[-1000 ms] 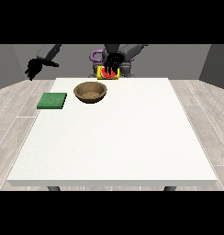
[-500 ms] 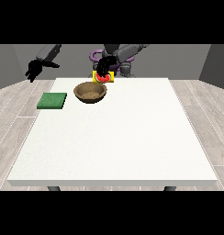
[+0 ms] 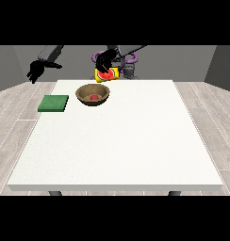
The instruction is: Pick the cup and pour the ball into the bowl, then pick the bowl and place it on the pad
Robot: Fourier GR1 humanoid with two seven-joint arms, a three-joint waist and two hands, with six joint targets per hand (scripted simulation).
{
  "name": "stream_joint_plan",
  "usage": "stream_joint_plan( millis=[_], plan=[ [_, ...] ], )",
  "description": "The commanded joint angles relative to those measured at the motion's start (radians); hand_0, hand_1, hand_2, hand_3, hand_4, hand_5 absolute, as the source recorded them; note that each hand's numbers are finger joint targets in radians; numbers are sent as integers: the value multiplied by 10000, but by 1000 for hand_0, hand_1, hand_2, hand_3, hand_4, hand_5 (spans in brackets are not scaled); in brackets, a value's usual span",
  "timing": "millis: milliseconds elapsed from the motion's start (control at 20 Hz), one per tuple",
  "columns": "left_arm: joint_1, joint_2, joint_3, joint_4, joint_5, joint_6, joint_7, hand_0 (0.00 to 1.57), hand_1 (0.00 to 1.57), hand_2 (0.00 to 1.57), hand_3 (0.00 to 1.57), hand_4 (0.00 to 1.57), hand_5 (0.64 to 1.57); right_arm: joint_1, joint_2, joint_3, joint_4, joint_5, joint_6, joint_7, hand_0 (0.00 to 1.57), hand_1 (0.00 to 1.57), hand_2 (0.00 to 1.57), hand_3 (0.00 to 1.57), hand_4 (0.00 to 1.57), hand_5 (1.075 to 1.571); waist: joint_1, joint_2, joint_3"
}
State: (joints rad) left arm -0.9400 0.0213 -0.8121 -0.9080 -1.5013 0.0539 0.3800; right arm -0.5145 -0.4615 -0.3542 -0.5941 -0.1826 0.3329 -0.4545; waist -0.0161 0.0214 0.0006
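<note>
From where I stand, the pouring looks done or very nearly so: the hand at the view's right [image 3: 104, 60] is up above the far edge of the table [image 3: 135, 141], its dark fingers wrapped round a yellow cup [image 3: 107, 74] that is tipped over with the red print on its outside showing. The cup hangs just behind and above the bowl, not touching it as far as I can tell. Inside the bowl sits something small and red, which I take to be the ball [image 3: 94, 97], resting on the bottom. So the first half of the job, getting the ball out of the cup and into the bowl, seems finished. What is left, by my reckoning, is everything to do with the bowl: the cup has to be put down or let go, the bowl picked up, and then set on the green pad [image 3: 53, 103], which lies flat on the table just to the side of the bowl with a gap between them and nothing on it yet. The hand at the view's left [image 3: 36, 72] hangs in the air beyond the table's corner, well away from the pad, holding nothing; I cannot tell how its fingers lie.
</note>
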Motion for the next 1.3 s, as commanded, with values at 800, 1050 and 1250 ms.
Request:
stream_joint_plan(
  millis=[800,1050,1250],
  plan=[
    [1763,1125,4829,-2728,3282,2263,-1421,278,278,1571,1571,1002,1571,601,136,-395,319,-548,-150,522,0,0,0,0,482,1561,1785,111,-54],
    [2650,286,6218,-2916,6282,2272,-2631,1294,1294,1571,1528,996,1564,381,529,-308,-53,-523,-501,278,0,0,0,0,236,1561,1653,1055,-61],
    [2837,170,7315,-2913,8086,2549,-4020,1081,1081,1089,905,821,1549,143,1058,-201,-372,-690,-337,141,0,0,0,0,305,1569,1331,1998,-41]
  ],
)
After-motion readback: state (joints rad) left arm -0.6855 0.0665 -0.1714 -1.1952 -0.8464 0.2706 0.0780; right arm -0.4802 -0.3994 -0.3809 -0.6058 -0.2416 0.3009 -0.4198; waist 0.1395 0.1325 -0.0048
